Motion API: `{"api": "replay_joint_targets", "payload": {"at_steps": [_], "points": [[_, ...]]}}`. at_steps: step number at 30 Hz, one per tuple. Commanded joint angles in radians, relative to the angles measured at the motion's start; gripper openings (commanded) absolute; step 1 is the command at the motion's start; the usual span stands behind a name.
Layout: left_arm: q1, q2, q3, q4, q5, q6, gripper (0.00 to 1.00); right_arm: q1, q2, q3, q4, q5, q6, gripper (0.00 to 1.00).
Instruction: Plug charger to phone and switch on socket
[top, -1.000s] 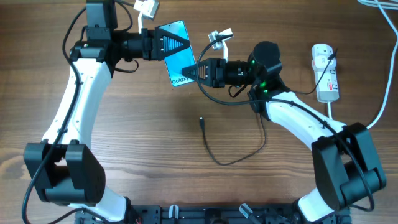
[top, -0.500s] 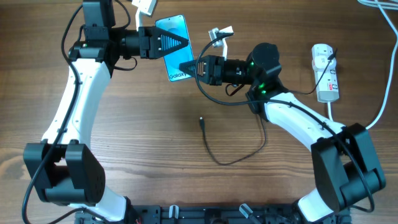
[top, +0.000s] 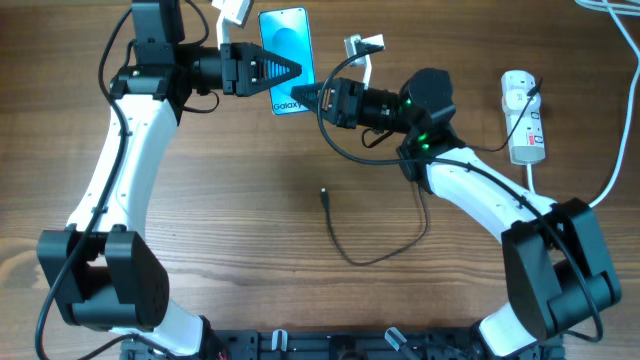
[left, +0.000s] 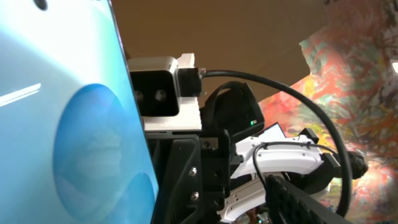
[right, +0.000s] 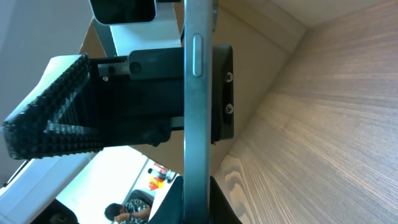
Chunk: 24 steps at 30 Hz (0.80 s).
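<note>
While the phone (top: 285, 45) hangs in the air over the far side of the counter (top: 250, 220), my right tool (top: 308, 97) has its jaws closed down on the thin body at the lettered end. I take the step in hand to be passing the phone across to my left tool (top: 292, 70). That tool's jaws stand wide apart, with the teal screen close along one side in its wrist view. I cannot tell whether either pad touches the glass.

To do this well, I would close the left tool squarely across the phone's flat faces, away from the side button that shows in the right wrist view. I would make sure the grip is firm before the right jaws let go, since a slip from here means a fall onto the wood. I cannot see the port. If it sits at the lettered end, the left grip should leave that end bare and pointing toward my right side.

The charger (top: 345, 250) lies loose on the counter well below, with its connector (top: 324, 193) free and pointing up toward the phone. My right tool can fetch it once it is empty. The socket (top: 522, 120) rests far off on the right, untouched.
</note>
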Motion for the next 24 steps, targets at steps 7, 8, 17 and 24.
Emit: {"api": "replay_joint_targets", "payload": {"at_steps": [7, 8, 17, 24], "points": [[0.008, -0.035, 0.011, 0.048, 0.058, 0.021, 0.53, -0.008, 0.013, 0.003, -0.045, -0.050, 0.001, 0.04], [0.008, -0.035, 0.011, 0.048, 0.058, 0.021, 0.48, -0.008, 0.013, 0.003, -0.046, -0.065, 0.000, 0.04], [0.008, -0.035, 0.011, 0.051, 0.058, 0.021, 0.50, -0.007, 0.013, 0.003, -0.082, -0.133, 0.001, 0.04], [0.008, -0.035, 0.011, 0.052, 0.058, 0.021, 0.53, -0.007, 0.013, 0.003, -0.098, -0.142, -0.004, 0.04]]}}
